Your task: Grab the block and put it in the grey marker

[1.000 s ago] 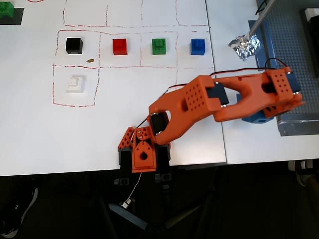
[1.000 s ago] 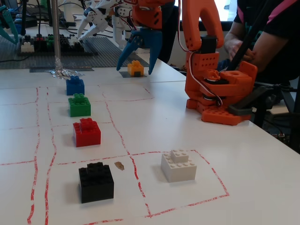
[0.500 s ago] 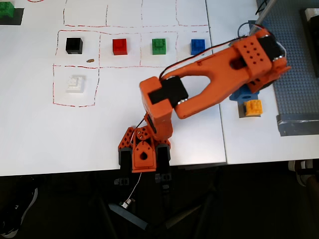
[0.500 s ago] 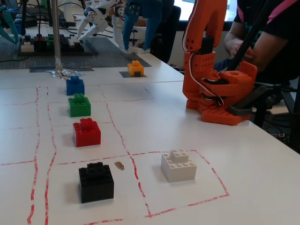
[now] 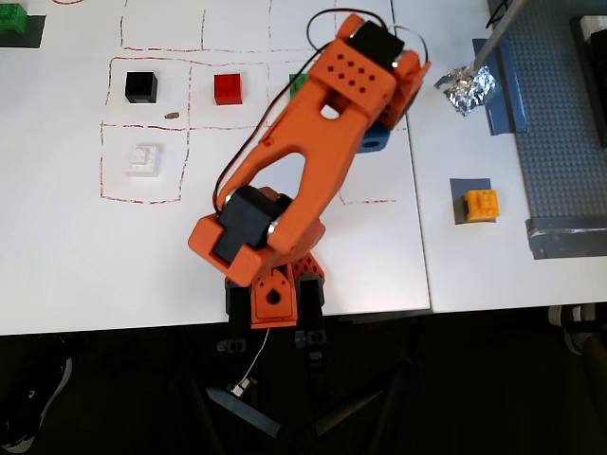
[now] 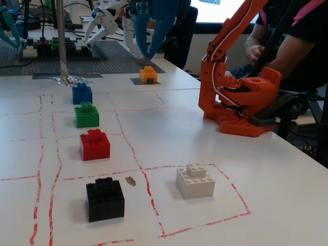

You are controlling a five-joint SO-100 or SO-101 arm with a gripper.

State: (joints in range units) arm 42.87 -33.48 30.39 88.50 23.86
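Fixed view, nearest first: one black brick and one white brick sit closest, each inside a red-drawn cell on the white table. Behind the black one runs a single file of one red brick, one green brick and one blue brick. That makes five coloured bricks in the grid. My orange base stands to the right of them. Farther back, the one block rests on the one grey marker, studs up, with nothing touching it. My gripper hangs above and behind it, blue fingers closed together and holding nothing. One crumpled foil wad lies at the far left. Overhead, the block sits on the grey marker, well apart from my arm.
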